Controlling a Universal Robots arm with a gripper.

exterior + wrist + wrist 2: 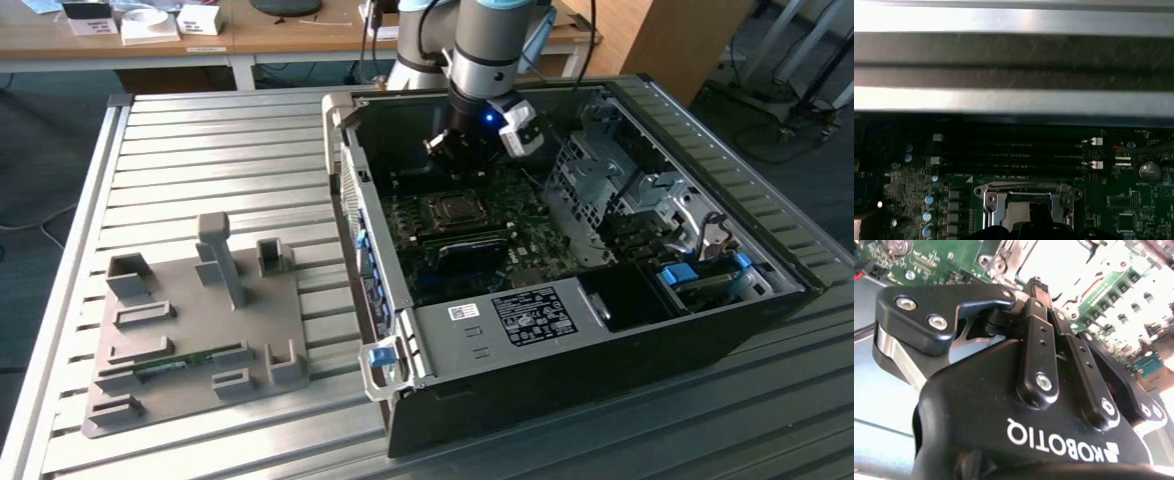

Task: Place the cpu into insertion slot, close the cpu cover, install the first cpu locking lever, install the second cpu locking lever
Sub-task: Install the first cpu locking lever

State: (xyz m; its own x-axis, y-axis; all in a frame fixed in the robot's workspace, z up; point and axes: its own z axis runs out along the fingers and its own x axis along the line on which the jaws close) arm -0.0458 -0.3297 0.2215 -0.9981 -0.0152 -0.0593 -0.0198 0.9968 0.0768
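Exterior view gives me the open computer case (pixel 561 260) lying on its side on the slatted metal table (pixel 200 150). The arm (pixel 487 40) drops into the case from 12 o'clock. The gripper (pixel 461 158) hangs over the green motherboard (pixel 534 235), just toward 12 o'clock from the cpu socket and not touching it.

In the second wrist view the gripper (pixel 1038 286) has its fingers (pixel 1041 335) pressed together, and I see nothing pinched between the tips.

The cpu cover (pixel 430 206) lies flat on the socket, a silvery frame near the middle of the board. In the first wrist view the cpu cover (pixel 1024 189) frames a pale square that I take for the cpu (pixel 1014 212), sitting in the socket. The dark fingertips of the gripper (pixel 1029 227) stand just in front of it. I cannot tell how the locking levers stand.

Beyond the socket in that view run the black memory slots (pixel 1014 155), with a coin cell (pixel 1149 171) off to one side.

At 5 o'clock from the socket in the exterior view sits the grey power supply (pixel 534 315) with its white label. Well apart from the case, toward 8 o'clock, a grey fixture tray (pixel 174 290) rests on the table with a memory stick (pixel 171 368) in it.
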